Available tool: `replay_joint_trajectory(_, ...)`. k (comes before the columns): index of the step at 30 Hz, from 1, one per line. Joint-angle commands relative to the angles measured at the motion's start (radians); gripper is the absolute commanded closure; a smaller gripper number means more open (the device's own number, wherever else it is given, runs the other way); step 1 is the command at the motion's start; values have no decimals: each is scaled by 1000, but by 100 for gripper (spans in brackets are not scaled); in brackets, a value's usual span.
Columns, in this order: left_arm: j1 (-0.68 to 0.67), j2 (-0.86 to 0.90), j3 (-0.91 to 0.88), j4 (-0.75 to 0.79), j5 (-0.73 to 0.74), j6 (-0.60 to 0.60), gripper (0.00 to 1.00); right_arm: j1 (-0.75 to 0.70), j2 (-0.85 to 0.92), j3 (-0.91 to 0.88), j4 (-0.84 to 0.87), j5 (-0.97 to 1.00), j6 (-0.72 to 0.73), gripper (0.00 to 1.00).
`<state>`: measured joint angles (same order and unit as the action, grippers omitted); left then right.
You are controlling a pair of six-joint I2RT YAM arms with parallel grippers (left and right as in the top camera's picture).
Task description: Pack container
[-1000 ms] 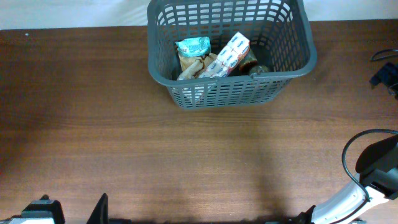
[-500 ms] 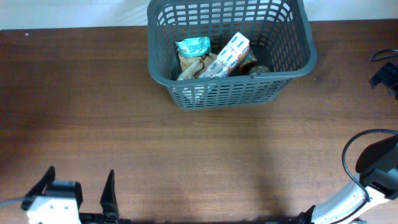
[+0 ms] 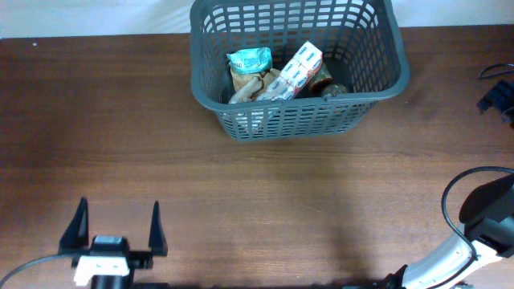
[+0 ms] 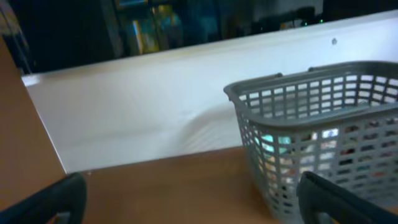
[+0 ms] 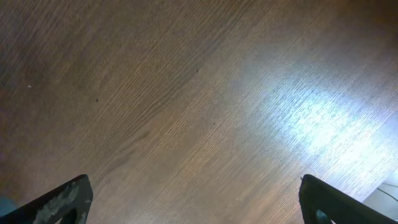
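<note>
The table (image 3: 96,120) spans the view; the container (image 3: 297,120) sits at its far edge, long axis left-right, packets (image 3: 250,59) inside; the left hand (image 3: 119,204), spread apart and empty, has it ahead and rightward; the right hand (image 5: 193,208), likewise spread, faces bare wood.

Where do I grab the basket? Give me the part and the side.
Take the basket by its thick near rim, from above, one finger inside, one outside. It stands upright and open-topped, the packets lie below the rim, and the basket looks too wide to span wall to wall.
</note>
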<state>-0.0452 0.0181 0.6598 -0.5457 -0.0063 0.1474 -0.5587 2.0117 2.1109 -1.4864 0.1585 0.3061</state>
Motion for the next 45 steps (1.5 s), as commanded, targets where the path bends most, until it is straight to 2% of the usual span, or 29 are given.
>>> replay_joint_trajectory(1, 5, -12, -88, 105, 10, 82, 1, -4, -10, -3, 3, 2, -6, 1)
replay_joint_trajectory(10, 5, -12, -379, 509, -1, 89, 1, -4, -10, -3, 3, 2, -6, 1)
replay_joint_trajectory(14, 5, -12, -476, 603, -17, 66, 1, -4, -10, -3, 3, 2, -6, 1)
replay_joint_trajectory(17, 5, -12, -515, 607, -44, 29, 1, -4, -10, -3, 3, 2, -6, 1)
replay_joint_trajectory(24, 5, -12, -583, 617, -97, 26, 1, -4, -10, -3, 3, 2, -6, 1)
replay_joint_trajectory(28, 5, -13, -653, 688, -115, 26, 1, -4, -10, -3, 3, 2, -6, 1)
replay_joint_trajectory(33, 5, -13, -652, 644, -127, 27, 1, -4, -10, -3, 3, 2, -6, 1)
replay_joint_trajectory(39, 5, -13, -652, 475, -148, 26, 1, -4, -10, -3, 3, 2, -6, 1)
replay_joint_trajectory(45, 11, -13, -652, 477, -148, 34, 1, -4, -10, -3, 3, 2, -6, 1)
